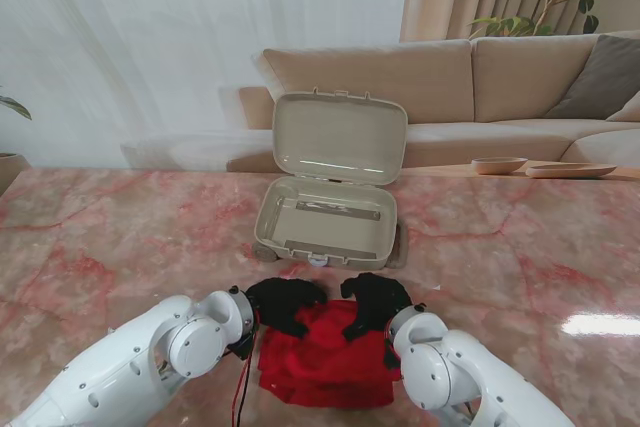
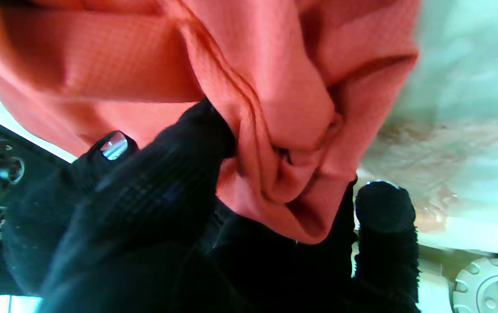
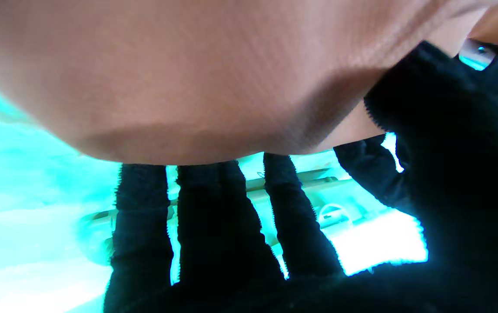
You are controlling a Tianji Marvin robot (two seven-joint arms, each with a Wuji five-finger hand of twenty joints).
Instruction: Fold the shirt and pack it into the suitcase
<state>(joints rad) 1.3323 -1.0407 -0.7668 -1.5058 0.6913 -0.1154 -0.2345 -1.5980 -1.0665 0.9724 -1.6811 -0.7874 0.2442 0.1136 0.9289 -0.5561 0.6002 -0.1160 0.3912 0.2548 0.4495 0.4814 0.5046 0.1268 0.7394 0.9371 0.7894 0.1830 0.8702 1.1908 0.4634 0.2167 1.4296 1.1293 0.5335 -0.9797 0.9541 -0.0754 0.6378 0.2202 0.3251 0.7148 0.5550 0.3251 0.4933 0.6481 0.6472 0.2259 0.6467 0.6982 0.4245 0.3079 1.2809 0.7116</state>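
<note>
Where the red shirt (image 1: 325, 357) lies bunched in a rough folded bundle, it sits on the marble table (image 1: 520, 247) just on the near side of the suitcase (image 1: 330, 217), close to its front edge and apart from it. The suitcase is seen open, lid upright, tray bare.

Left hand (image 1: 285, 304): set on the shirt corner nearest the suitcase, left side. In the left wrist view a gathered fold of cloth lies between thumb and fingers (image 2: 175, 182); the hand is still closing on the shirt.

Right hand (image 1: 375, 302): set on the matching corner, right side. In the right wrist view cloth is draped over straight fingers (image 3: 218, 217) with the thumb pressed against it; it is judged not yet gripped, the hand still closing.

Handling, as judged: the fabric is thin knit, light and limp, no stiffness, layers liable to slide and unfold when lifted. Hold is best taken at both suitcase-side corners through all layers together, the bundle kept level and slack avoided between the hands.
</note>
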